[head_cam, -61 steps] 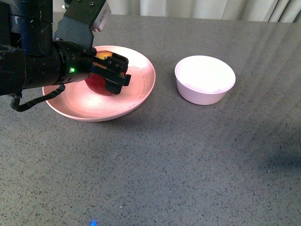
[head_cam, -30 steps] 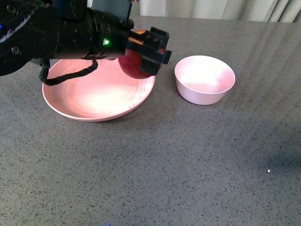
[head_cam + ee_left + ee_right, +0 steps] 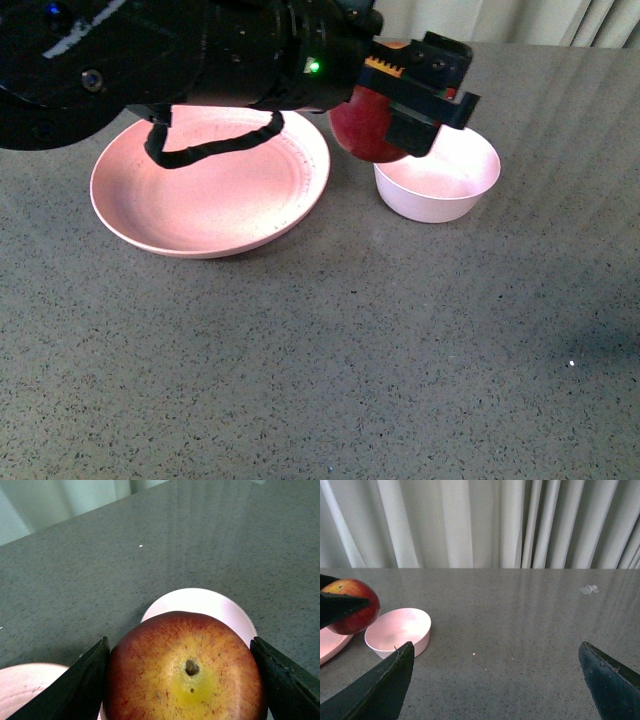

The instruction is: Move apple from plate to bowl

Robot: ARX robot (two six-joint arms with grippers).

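**Apple held aloft at the bowl's left rim**

The left gripper point(image 3: 402, 105) is clamped on the apple point(image 3: 362, 128), one finger on each side of it. The apple hangs clear of the table point(image 3: 350, 350), between the plate point(image 3: 210, 205) on the left and the bowl point(image 3: 440, 190) on the right. In the front view it overlaps the bowl's left rim.

The left wrist view shows what the front view hides: the apple's yellow stem dimple faces the camera, both black fingers point(image 3: 82, 682) press its flanks, and the bowl lies just past it. The right wrist view shows the apple from the side, raised above the bowl's rim and to its left. It also shows the right gripper point(image 3: 495, 685) spread wide and holding nothing, well to the right.
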